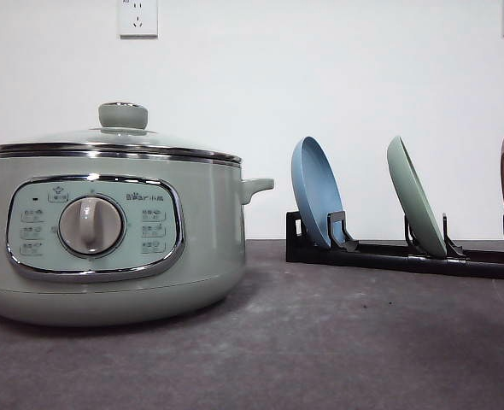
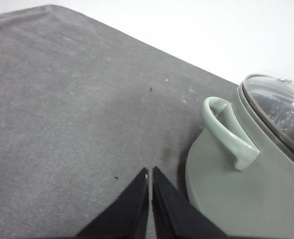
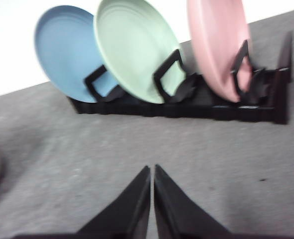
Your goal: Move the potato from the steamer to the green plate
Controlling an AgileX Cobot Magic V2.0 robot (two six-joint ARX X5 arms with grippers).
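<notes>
Each hand (image 2: pixel 150 172) (image 3: pixel 152 169) has two black, tapering, pointed fingers.

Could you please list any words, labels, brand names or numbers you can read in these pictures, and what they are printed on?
Nothing can be read for certain.
Steamer control panel: a small brand mark right of the dial, too small to read.
Button labels on both sides of the dial: too small and blurred.
Plates and rack: no text.

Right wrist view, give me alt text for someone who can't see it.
Three plates stand on edge in a black rack on a grey table: a blue plate, the green plate in the middle, and a pink plate. In the foreground the right gripper points toward them, jaws closed and empty.
</notes>
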